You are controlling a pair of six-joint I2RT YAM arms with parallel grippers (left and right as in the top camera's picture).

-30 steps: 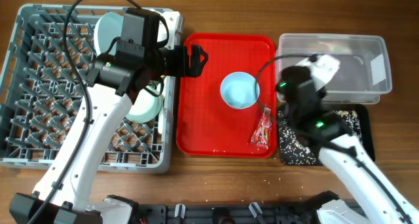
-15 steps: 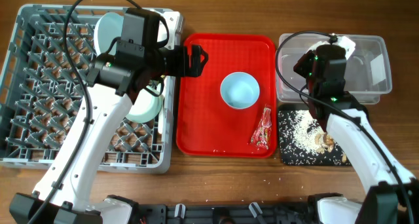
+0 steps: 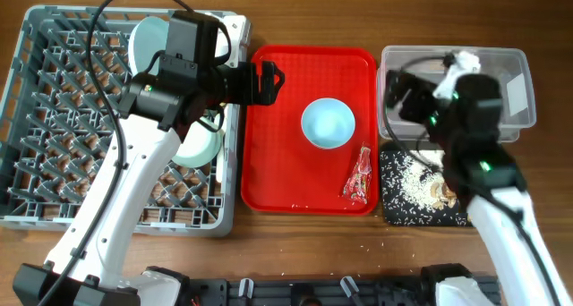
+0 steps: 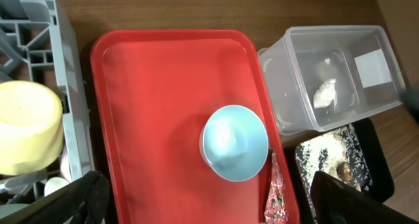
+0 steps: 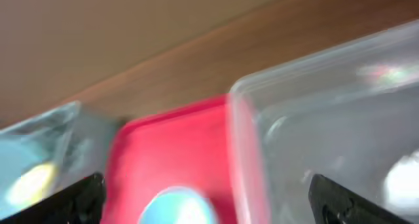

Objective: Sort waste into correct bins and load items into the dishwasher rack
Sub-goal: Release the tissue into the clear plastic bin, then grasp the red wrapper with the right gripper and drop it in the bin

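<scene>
A pale blue bowl (image 3: pixel 328 123) sits on the red serving tray (image 3: pixel 277 176), with a shiny red snack wrapper (image 3: pixel 359 175) near its right rim. My left gripper (image 3: pixel 267 80) hangs open over the tray's upper left, empty; in its wrist view the left gripper (image 4: pixel 209 191) frames the bowl (image 4: pixel 234 142). My right gripper (image 3: pixel 407 96) is open above the left end of the clear tub (image 3: pixel 519 118). A crumpled white tissue (image 4: pixel 325 90) lies inside the tub. Crumbs cover the black tray (image 3: pixel 407 185). The right wrist view is blurred, with the right gripper (image 5: pixel 206 185) open.
The grey dishwasher rack (image 3: pixel 54 118) fills the left side and holds pale blue bowls (image 3: pixel 148 39) and a yellow cup (image 4: pixel 26 126). My left arm lies across the rack's right part. The wooden table (image 3: pixel 376 243) in front is bare.
My right arm moved only slightly over the clear tub, and its gripper went from shut to open. The left arm has not moved.
</scene>
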